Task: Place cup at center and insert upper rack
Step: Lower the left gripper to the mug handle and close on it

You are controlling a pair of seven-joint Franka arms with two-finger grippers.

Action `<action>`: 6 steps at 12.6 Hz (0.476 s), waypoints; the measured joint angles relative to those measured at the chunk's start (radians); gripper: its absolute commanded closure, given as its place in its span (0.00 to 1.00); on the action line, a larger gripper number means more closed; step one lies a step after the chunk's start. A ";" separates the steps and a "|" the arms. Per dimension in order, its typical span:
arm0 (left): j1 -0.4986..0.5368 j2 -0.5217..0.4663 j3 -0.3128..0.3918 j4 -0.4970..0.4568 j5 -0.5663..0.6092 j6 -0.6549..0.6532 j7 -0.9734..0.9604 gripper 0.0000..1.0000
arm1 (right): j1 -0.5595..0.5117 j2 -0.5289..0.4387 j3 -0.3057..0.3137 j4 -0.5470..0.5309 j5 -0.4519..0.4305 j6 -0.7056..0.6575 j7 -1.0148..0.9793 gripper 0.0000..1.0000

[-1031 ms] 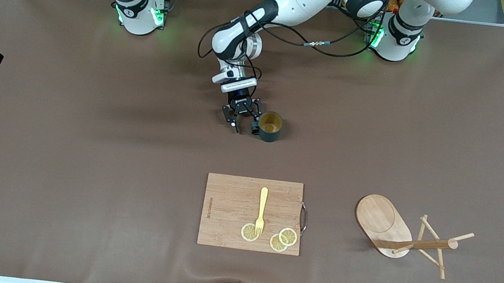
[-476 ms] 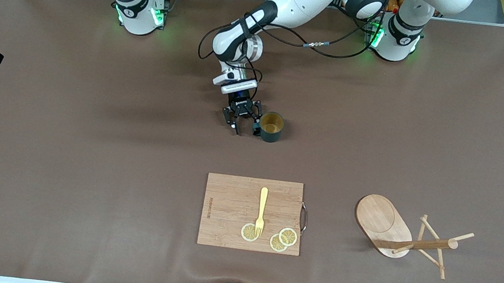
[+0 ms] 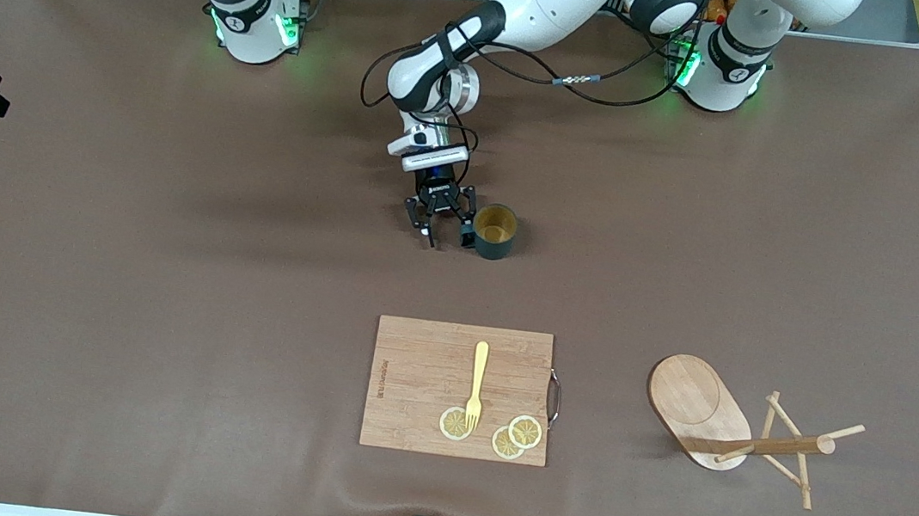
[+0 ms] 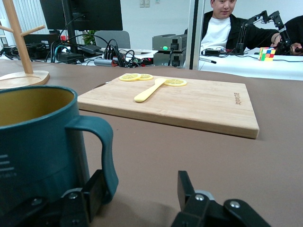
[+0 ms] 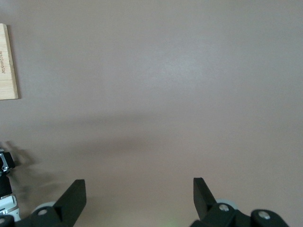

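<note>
My left tool (image 3: 447,232) stands low on the desk (image 3: 165,259) beside the cup (image 3: 495,231), jaws parted, one finger (image 4: 90,196) touching the cup's handle (image 4: 102,151), gripping nothing. The cup stands upright near the desk's middle. My right tool (image 5: 137,196) waits, jaws wide and empty, above bare cover. The upper rack (image 3: 738,428) stands upright on its base. The cutting board (image 3: 459,390) carries a fork (image 3: 477,383), lemon slices (image 3: 515,437) and an edge imprint too small to read.
</note>
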 measured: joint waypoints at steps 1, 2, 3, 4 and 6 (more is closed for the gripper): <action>-0.001 0.000 0.008 0.000 0.000 -0.002 0.000 0.36 | 0.003 0.000 0.000 0.000 0.000 0.000 0.000 0.00; -0.001 0.000 0.016 0.000 0.000 -0.002 0.000 0.41 | 0.004 0.000 0.000 0.000 0.000 0.000 0.000 0.00; -0.001 0.000 0.022 0.000 0.000 -0.002 0.000 0.52 | 0.004 0.000 0.000 0.000 0.000 0.000 0.000 0.00; -0.001 0.000 0.026 0.000 0.000 -0.002 0.000 0.70 | 0.004 0.000 0.000 0.000 0.000 0.000 0.000 0.00; -0.001 0.000 0.029 0.000 0.000 -0.002 0.000 1.00 | 0.004 0.000 0.000 0.000 0.000 0.000 0.000 0.00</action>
